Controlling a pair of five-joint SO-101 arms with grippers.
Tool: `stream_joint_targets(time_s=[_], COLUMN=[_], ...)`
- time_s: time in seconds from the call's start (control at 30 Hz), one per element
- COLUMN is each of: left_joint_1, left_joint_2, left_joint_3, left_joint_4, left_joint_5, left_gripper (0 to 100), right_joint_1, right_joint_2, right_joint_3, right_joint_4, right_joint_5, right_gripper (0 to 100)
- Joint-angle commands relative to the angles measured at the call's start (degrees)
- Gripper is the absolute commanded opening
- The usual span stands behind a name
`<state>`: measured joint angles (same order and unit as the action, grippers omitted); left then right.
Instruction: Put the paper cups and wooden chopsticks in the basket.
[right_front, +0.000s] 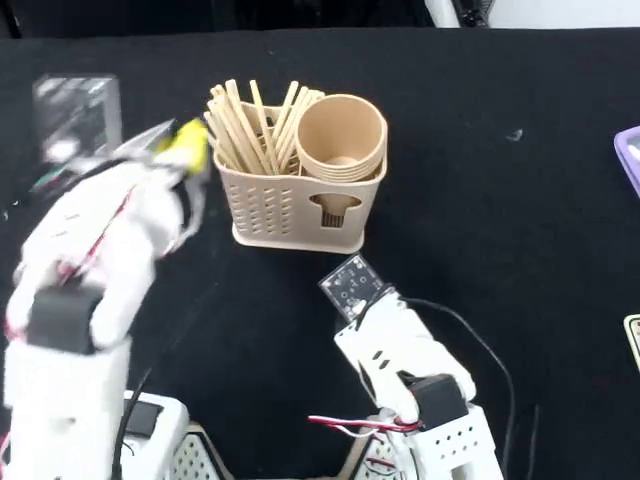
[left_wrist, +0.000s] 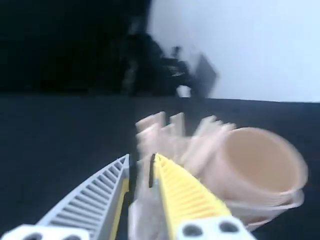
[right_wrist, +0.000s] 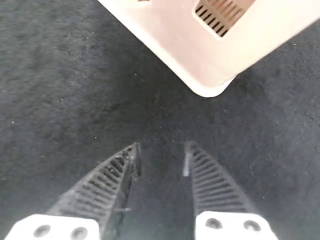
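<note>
Right gripper (right_wrist: 161, 147): jaws moderately apart, nothing between them, pointed down at the black table (right_wrist: 60, 90), just short of a bottom corner of the basket (right_wrist: 215, 55); left gripper (left_wrist: 141, 161): grey and yellow fingers with only a narrow gap, holding nothing, raised beside the basket's chopstick side, view blurred; wooden chopsticks (right_front: 245, 125) stand bunched in the basket's left compartment, fanned and leaning; paper cups (right_front: 340, 135) sit nested in one upright stack in the right compartment; basket stands upright mid-table, between the two arms and farther from the bases.
</note>
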<state>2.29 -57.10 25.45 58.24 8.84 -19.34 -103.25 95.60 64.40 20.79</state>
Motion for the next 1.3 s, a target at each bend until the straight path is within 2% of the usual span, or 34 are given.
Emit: stream_joint_targets(time_s=[0.0,0.07,0.23,0.33,0.4,0.5,0.6,0.73,0.9,0.97,1.1,1.27], left_joint_1=[-6.73,-9.8,-20.09,-25.8,-28.18,-26.07,-22.81,-20.18,-17.98,-18.24,-16.84,-11.65], left_joint_2=[-13.01,-21.89,-48.09,-45.19,-40.97,-38.68,-39.91,-43.96,-47.74,-47.3,-47.3,-47.3], left_joint_3=[12.35,21.32,40.92,43.74,44.35,46.64,51.74,59.38,70.02,70.11,64.84,70.37], left_joint_4=[2.64,4.57,7.03,5.98,5.36,8.0,10.46,8.35,7.12,8.0,16.26,14.15], left_joint_5=[-3.52,-7.65,-11.69,-16.79,-17.32,-17.23,-13.36,-8.26,-12.22,-13.36,-11.08,-10.9], left_gripper=[3,3,3,3,3,3,3,3,3,3,3,3], right_joint_1=[2.11,3.25,7.56,9.41,9.41,7.56,7.03,7.03,7.21,8.53,9.41,9.76], right_joint_2=[-4.7,-4.7,-4.79,-4.79,-4.79,-4.79,-4.79,-4.79,-4.79,-4.79,-4.79,-4.35], right_joint_3=[-4.09,-4.88,-8.48,-12.26,-14.02,-14.11,-11.91,-9.45,-5.76,-5.49,-4.79,1.1], right_joint_4=[2.2,3.16,2.64,2.55,2.55,2.73,4.4,7.03,11.87,11.6,11.52,8.26], right_joint_5=[0.44,0.35,0.26,-3.96,-7.91,-9.49,-10.11,-13.63,-15.38,-17.14,-22.33,-22.86], right_gripper=[0.9,2.4,1.1,1.1,1.3,1.5,1.3,1.5,1.2,1.2,1.4,1.5])
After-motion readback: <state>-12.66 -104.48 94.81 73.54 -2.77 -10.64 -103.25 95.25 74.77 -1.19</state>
